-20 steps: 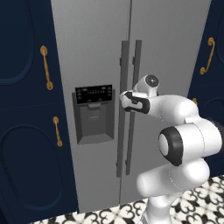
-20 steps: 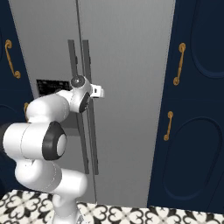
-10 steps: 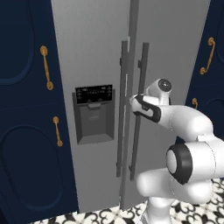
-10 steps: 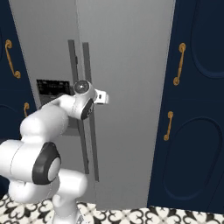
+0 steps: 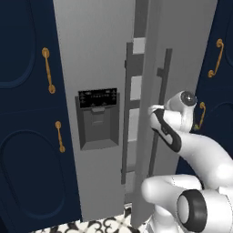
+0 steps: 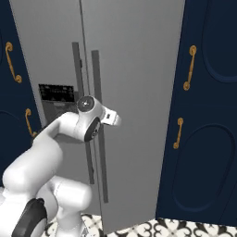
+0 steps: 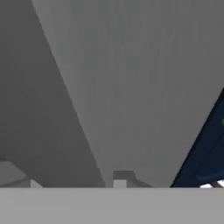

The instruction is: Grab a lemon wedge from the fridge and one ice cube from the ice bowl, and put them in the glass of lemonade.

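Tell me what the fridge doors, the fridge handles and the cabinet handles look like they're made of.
Fridge doors: flat matte grey, probably brushed or painted metal; no reflections, so uncertain. Fridge handles: darker grey straight bars, likely metal with a dull finish. Cabinet handles: curved, golden with small highlights, looking like polished brass. Being rendered, all this is only a guess from colour and sheen.

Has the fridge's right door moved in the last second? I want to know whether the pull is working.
Yes. In the left base view the right door has swung out from the left door, opening a gap that shows shelves.
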